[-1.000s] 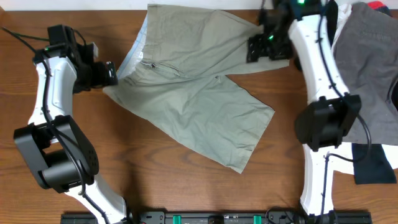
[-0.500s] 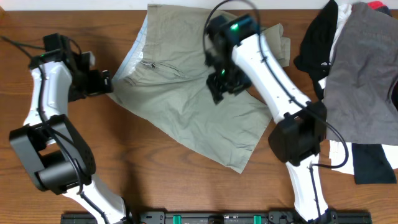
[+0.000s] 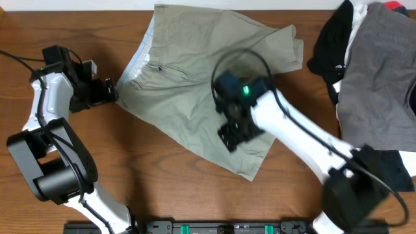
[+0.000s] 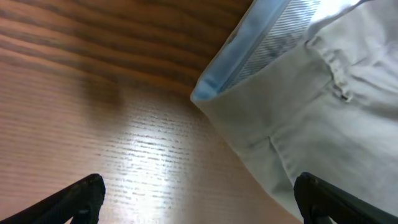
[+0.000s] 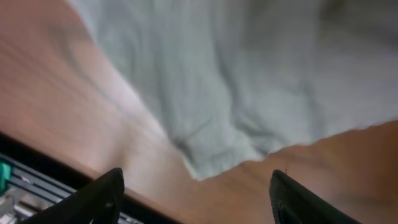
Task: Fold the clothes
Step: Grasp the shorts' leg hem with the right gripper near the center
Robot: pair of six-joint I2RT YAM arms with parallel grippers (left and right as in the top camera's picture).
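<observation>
shorts (image 3: 195, 97): spread flat on the table (image 3: 149, 188); long axis runs from the waistband (image 3: 140, 65) at upper left to the hem (image 3: 250, 174) at lower right.
right gripper (image 3: 235, 133): over the shorts' lower leg, hem just ahead; fingers apart, empty; the nearer arm.
left gripper (image 3: 109, 91): just beside the shorts' waistband, released, not touching.
pile (image 3: 377, 78): just right of the shorts.

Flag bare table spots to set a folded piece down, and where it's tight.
Biggest bare patch: wood table in front of the shorts, between the left arm's base and the right arm. Second: far-left corner behind the left tool. Narrow gap between shorts and the garment pile. Crowded: right side under the pile, centre where the right tool hovers over the shorts.
</observation>
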